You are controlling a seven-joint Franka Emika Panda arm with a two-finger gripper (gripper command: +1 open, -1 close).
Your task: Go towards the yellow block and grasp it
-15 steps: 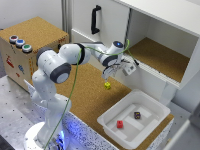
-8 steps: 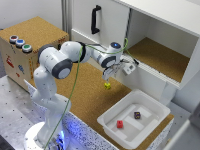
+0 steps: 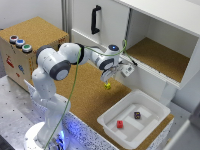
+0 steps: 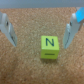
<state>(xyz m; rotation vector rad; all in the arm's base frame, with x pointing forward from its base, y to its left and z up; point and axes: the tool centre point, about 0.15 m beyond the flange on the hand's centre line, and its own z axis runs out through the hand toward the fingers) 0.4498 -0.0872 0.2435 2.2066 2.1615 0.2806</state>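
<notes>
The yellow block (image 3: 107,86) is a tiny bright yellow cube lying on the cork surface (image 3: 90,97), just left of the white tray in the exterior view. My gripper (image 3: 107,77) hangs right above it, fingers pointing down. In the wrist view the block (image 4: 49,47) shows a letter N on top and lies between my two open fingers (image 4: 71,31), nearer one of them and not touched. The gripper (image 4: 41,29) is open and empty.
A white tray (image 3: 111,120) holds a red cube (image 3: 120,124) and a dark brown cube (image 3: 137,115). An open white cabinet (image 3: 160,55) with a cork shelf stands behind. A cork box (image 3: 30,37) with coloured buttons stands at the exterior view's left.
The gripper has come down slightly toward the yellow block. The block has not moved.
</notes>
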